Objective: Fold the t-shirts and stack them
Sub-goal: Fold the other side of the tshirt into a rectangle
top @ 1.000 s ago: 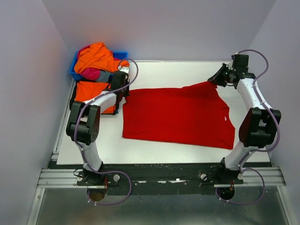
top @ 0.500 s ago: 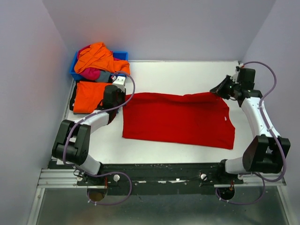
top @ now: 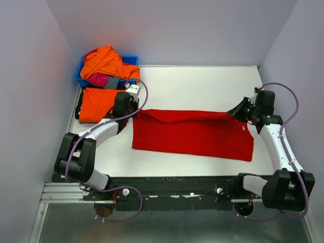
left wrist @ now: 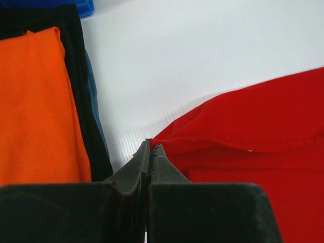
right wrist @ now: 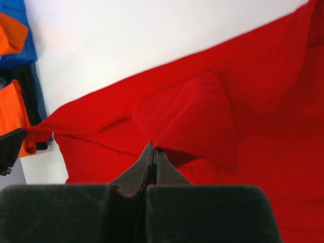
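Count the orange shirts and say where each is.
2. A crumpled orange shirt tops the pile in the blue bin; a folded orange shirt lies just nearer. The pile may hide others.

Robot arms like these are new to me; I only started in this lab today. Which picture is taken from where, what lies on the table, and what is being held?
The machine is two robot arms bolted at the near edge of a white table. The wide picture comes from a fixed camera above and behind them. Each of the two close-ups comes from a camera on one wrist, looking along that arm's own dark fingers.

A red t-shirt lies spread across the table. At the far left a folded orange shirt lies flat, and behind it a blue bin holds a heap of shirts, orange and pink.

The left hand and the right hand are both shut, each pinching the red t-shirt at a far corner.
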Tool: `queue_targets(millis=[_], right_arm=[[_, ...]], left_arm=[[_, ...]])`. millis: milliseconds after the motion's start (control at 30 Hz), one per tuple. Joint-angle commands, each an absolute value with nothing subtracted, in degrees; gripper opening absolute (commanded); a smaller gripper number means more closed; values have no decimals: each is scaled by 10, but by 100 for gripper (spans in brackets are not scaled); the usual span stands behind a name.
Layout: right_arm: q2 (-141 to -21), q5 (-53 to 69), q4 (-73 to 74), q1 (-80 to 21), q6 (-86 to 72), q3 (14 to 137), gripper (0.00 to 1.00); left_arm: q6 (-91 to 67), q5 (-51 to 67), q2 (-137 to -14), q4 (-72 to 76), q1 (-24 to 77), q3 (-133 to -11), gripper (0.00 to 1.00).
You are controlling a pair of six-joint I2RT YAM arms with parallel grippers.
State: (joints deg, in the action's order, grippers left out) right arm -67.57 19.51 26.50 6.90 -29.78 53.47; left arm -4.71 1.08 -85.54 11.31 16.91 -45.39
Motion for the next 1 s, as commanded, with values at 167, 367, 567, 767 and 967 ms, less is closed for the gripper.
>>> queue_targets(millis=[167, 367, 567, 767, 967], right_arm=[[-607, 131, 264, 75, -303, 444, 1], [-574, 106, 277, 76, -294, 409, 1], [-548, 134, 261, 75, -307, 344, 1], [-502, 113, 259, 76, -325, 295, 1], [-449, 85, 276, 75, -331, 289, 36]], left_arm=[[-14, -54, -835, 62, 195, -448, 0], [-16, -95, -823, 43, 201, -433, 0], [-9, -112, -824, 37, 225, -425, 4], [-8, -114, -795, 43, 238, -402, 14], [-16, -172, -744, 73, 249, -368, 32]])
